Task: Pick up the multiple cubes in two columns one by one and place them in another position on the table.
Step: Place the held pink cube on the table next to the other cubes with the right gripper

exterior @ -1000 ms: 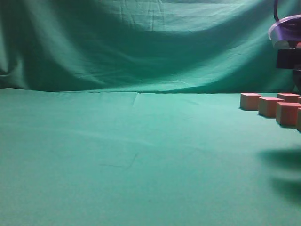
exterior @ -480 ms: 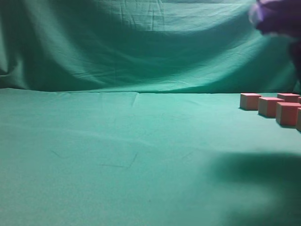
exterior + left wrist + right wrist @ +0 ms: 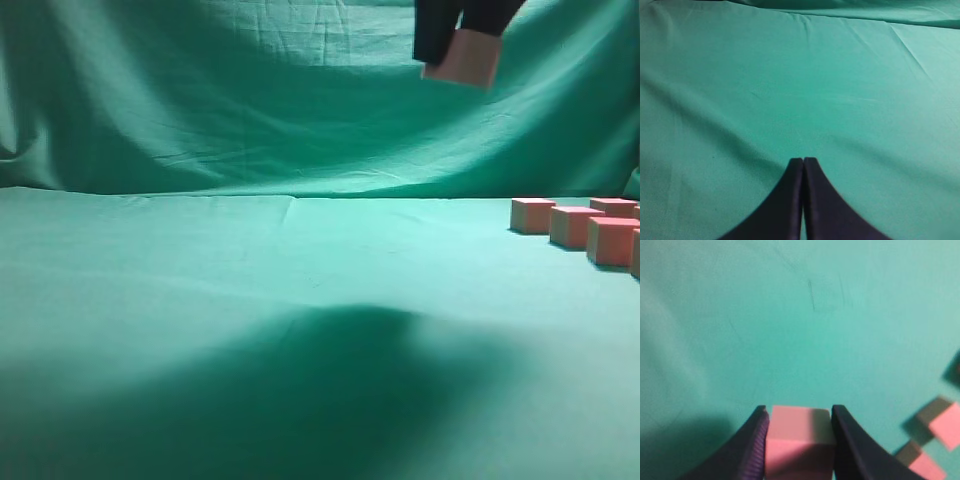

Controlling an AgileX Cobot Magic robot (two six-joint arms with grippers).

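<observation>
My right gripper (image 3: 455, 45) hangs high above the table near the top of the exterior view, shut on a pink cube (image 3: 465, 58). The right wrist view shows that cube (image 3: 800, 440) pressed between the two black fingers of the right gripper (image 3: 799, 412), well above the teal table (image 3: 790, 325). Several more cubes (image 3: 570, 225) stand in rows at the right edge of the table (image 3: 250, 290); two of them (image 3: 940, 425) show blurred at the lower right of the right wrist view. My left gripper (image 3: 803, 160) is shut with nothing in it, over bare cloth.
A draped green cloth backdrop (image 3: 250, 100) closes off the far side of the table. A broad dark shadow (image 3: 330, 390) lies on the near middle of the cloth. A faint crease (image 3: 811, 295) marks the cloth under my right gripper.
My right arm has swung from the right edge up and to the left, carrying one cube with it. Its shadow has spread across the near cloth. The cubes on the table have not moved.
</observation>
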